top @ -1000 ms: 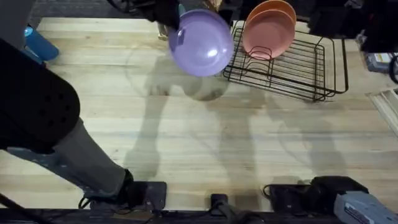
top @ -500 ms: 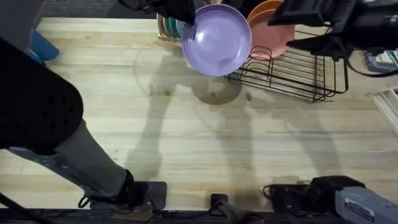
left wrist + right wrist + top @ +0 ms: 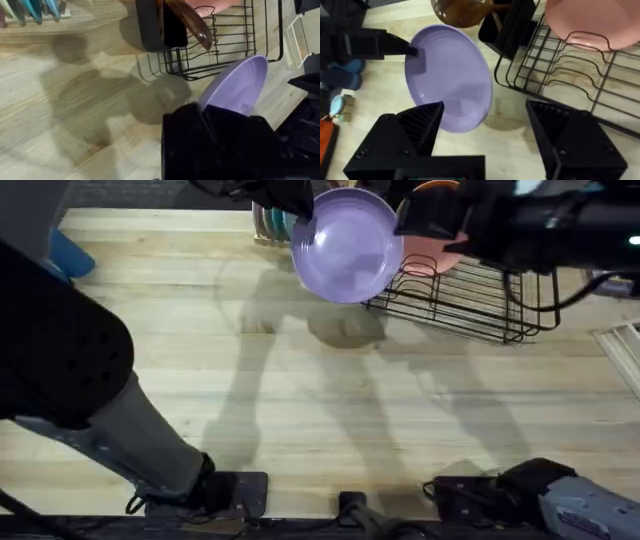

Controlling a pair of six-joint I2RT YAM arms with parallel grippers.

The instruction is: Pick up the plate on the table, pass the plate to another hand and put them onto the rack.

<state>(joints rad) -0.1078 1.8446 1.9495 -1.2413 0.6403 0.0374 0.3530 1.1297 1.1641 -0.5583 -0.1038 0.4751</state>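
Plate [image 3: 347, 246], one, lavender, held tilted in the air above the table [image 3: 300, 380] near its far edge, just beside the rack's [image 3: 470, 295] near-left corner. Left gripper [image 3: 297, 205] clamps the plate's rim on the far-left side; in the right wrist view one of its fingers [image 3: 395, 46] lies across the rim. Right gripper [image 3: 485, 117] has jaws spread wide, apart from the plate, pointing toward the gap between plate and rack. One black wire rack sits at the table's far right part, with two plates standing in its slots: one pink [image 3: 440, 245], one orange [image 3: 432, 190] behind it. Small holder [image 3: 268, 225] with a few teal plates at the far edge, left of the plate. Plate's shadow falls on the table below it. Left wrist view shows the plate [image 3: 235, 90] edge-on, gripped at its own fingers.
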